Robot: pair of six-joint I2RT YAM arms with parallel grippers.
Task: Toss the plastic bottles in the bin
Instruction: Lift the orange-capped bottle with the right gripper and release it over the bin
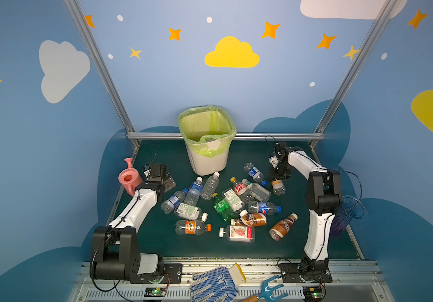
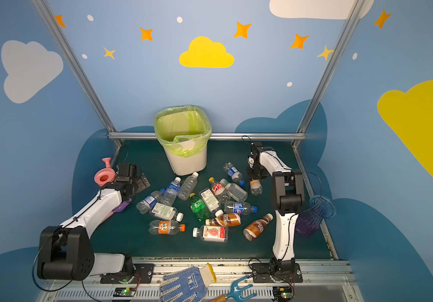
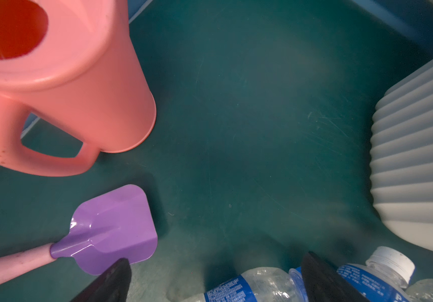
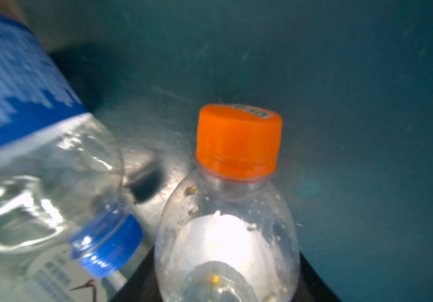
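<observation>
Right gripper (image 1: 277, 180): jaws closed around the small clear bottle with the orange cap (image 4: 238, 140); right wrist view shows its body between the dark jaws, cap pointing away from the wrist; whether it rests on the mat or is lifted clear, cannot tell
Left gripper (image 1: 167, 183): jaws wide apart, holding nothing, well above bare green mat (image 3: 249, 117)
Bin (image 1: 207, 146): white, green-lined, upright, well apart from the right gripper, nearer the back wall and toward the middle; nothing visible inside from the top views
Bottle pile (image 1: 226, 206): roughly fifteen still lying on the mat between the two arms, so task looks barely started
Watering can (image 3: 66, 86): pink, just beside the left gripper, not a target
Purple scoop (image 3: 113, 230): close by one left finger
Blue-cap bottle (image 4: 108, 245): lying just beside the held one, cap near its shoulder
Risk 1: grip sits on a rounded, slick, thin-walled body, could squirt out or tilt during lift
Risk 2: neighbour bottle could get dragged or rolled
Risk 3: release short of the rim bounces the bottle off the liner edge
</observation>
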